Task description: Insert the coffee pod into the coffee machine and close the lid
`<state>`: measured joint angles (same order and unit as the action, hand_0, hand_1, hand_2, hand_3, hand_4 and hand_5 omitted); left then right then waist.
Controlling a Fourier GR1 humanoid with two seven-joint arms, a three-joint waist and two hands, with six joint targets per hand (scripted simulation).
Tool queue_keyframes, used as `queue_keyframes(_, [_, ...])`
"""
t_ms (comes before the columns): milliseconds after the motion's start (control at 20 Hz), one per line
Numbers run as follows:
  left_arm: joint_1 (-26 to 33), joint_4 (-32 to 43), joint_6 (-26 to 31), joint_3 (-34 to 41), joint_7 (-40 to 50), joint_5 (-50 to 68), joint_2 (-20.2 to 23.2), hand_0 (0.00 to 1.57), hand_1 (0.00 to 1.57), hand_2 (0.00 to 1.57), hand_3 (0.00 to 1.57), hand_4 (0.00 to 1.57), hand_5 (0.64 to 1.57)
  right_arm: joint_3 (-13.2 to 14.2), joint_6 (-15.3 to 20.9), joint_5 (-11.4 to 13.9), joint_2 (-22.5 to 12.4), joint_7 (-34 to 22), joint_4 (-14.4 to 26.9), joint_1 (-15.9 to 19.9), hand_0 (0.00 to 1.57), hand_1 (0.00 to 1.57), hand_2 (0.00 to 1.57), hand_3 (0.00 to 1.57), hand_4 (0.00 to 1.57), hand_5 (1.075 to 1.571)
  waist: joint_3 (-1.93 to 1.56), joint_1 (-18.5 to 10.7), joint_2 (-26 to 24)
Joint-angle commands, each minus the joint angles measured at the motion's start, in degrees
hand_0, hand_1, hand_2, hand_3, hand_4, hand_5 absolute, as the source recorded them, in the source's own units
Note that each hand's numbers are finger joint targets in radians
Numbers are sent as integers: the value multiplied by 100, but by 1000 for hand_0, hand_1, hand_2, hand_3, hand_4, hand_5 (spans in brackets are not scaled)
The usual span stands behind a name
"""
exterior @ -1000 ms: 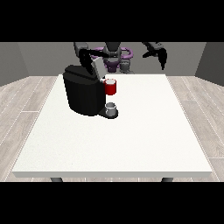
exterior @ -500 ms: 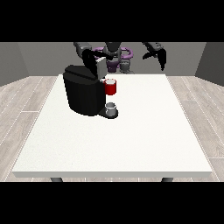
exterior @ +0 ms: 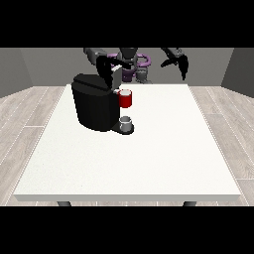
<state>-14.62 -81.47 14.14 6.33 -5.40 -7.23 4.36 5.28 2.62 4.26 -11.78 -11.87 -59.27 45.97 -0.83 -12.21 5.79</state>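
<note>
1. On my front view, the hand at the view's left (exterior: 105, 70) was still at the top of the machine (exterior: 94, 101), at its raised lid (exterior: 115, 77). I couldn't tell how its fingers lay.
2. The hand at the view's right (exterior: 179, 61) hung high over the worktop (exterior: 149, 149), fingers drooping and relaxed, holding nothing.
3. A red thing at the machine (exterior: 126, 98) sat at the front; a grey thing (exterior: 126, 121) rested below it on the base. I couldn't say it was the pod.
4. I judged lid-closing was the step in hand.
</note>
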Motion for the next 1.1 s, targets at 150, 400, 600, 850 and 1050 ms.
queue_keyframes(150, [-438, -6, 135, -23, 132, 112, 43, 0, 0, 0, 0, 439, 1571, -452, -57, 373, 80, 243, -311, 704, 0, 0, 0, 0, 219, 1571, 83, -642, 261])
queue_keyframes(400, [-551, 53, 293, -80, -170, 145, 84, 0, 0, 0, 0, 429, 1571, -318, 70, 429, -94, -182, -524, 996, 0, 0, 0, 0, 160, 1571, 84, -1004, 505])
queue_keyframes(600, [-590, -21, 367, -290, -45, 134, -54, 0, 0, 0, 0, 444, 1571, -314, 24, 477, -245, -481, -829, 910, 0, 0, 0, 0, 146, 1571, 76, -1282, 537])
queue_keyframes(850, [-887, 88, 348, -283, -172, 94, -28, 0, 0, 0, 0, 426, 1571, -238, 78, 583, -535, -1003, -1313, 1123, 0, 0, 0, 0, 0, 1571, 82, -1589, 905])
queue_keyframes(1050, [-986, 103, 516, -437, -187, 161, -118, 0, 0, 0, 0, 352, 1571, -124, -62, 549, -788, -1481, -1619, 1230, 0, 0, 0, 0, 0, 1571, 81, -1951, 1049])
